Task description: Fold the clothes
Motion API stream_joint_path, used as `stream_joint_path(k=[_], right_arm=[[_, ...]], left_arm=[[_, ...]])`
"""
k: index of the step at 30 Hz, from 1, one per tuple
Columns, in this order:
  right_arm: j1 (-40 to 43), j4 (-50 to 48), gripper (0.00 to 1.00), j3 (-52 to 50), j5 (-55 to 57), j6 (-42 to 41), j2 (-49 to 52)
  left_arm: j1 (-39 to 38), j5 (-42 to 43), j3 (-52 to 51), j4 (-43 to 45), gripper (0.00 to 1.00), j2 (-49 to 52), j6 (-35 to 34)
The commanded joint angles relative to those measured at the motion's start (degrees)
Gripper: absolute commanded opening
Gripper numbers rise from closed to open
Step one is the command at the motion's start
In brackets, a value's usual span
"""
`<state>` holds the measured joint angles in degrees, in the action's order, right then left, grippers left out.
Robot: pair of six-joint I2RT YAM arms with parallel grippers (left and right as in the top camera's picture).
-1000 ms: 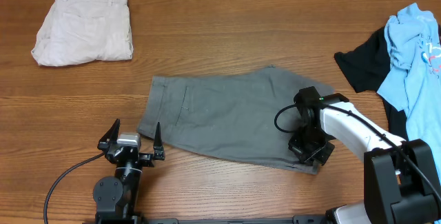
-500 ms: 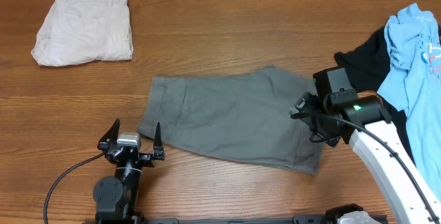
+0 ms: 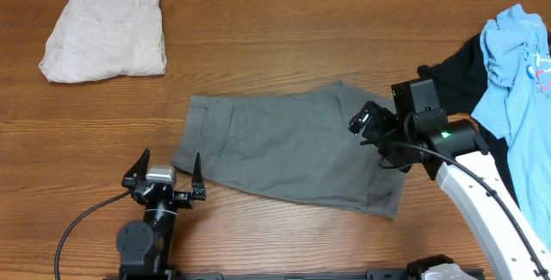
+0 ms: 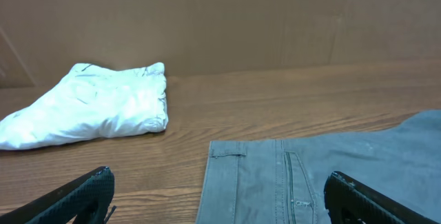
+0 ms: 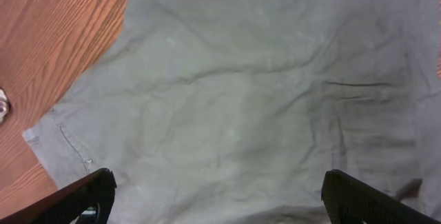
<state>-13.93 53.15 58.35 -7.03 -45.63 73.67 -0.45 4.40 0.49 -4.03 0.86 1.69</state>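
Note:
Of the clothes, the mid-grey shorts [image 3: 288, 146] lie spread flat in the middle of the table, waistband to the left. My right gripper [image 3: 376, 138] hovers open over their right end, and its wrist view is filled by wrinkled grey shorts [image 5: 262, 93] under the empty right gripper [image 5: 217, 189]. My left gripper [image 3: 164, 170] stands open and empty by the front left, just short of the waistband. Between the wide-apart fingers of the left gripper [image 4: 220, 189], the wrist view shows the grey shorts [image 4: 324, 165] and their waistband.
Folded cream shorts [image 3: 103, 32] lie at the back left, also in the left wrist view as cream shorts [image 4: 96, 103]. A black tee [image 3: 452, 82] and a light-blue tee [image 3: 516, 65] are heaped at the right edge. Bare wooden table [image 3: 284, 47] surrounds the shorts.
My right gripper has opened and let go of the shorts' front right corner, then lifted and moved toward the back. The shorts lie flat. The left arm has not moved.

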Motion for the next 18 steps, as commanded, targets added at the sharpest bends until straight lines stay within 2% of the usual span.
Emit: stream_joint_path(k=[1, 14, 16, 18], right_arm=[[-0.31, -0.39, 1.0, 0.96, -0.37, 0.46, 0.07], [-0.31, -0.39, 1.0, 0.96, -0.37, 0.46, 0.07], [-0.31, -0.39, 1.0, 0.96, -0.37, 0.46, 0.07], [-0.31, -0.39, 1.0, 0.98, -0.39, 0.46, 0.07]], left_arm=[[-0.22, -0.35, -0.22, -0.04, 1.0, -0.61, 0.5], [-0.22, 0.15, -0.22, 0.09, 1.0, -0.61, 0.09], [-0.24, 3.1, -0.2, 0.24, 1.0, -0.61, -3.26], [-0.28, 7.28, -0.15, 0.57, 1.0, -0.61, -10.01]])
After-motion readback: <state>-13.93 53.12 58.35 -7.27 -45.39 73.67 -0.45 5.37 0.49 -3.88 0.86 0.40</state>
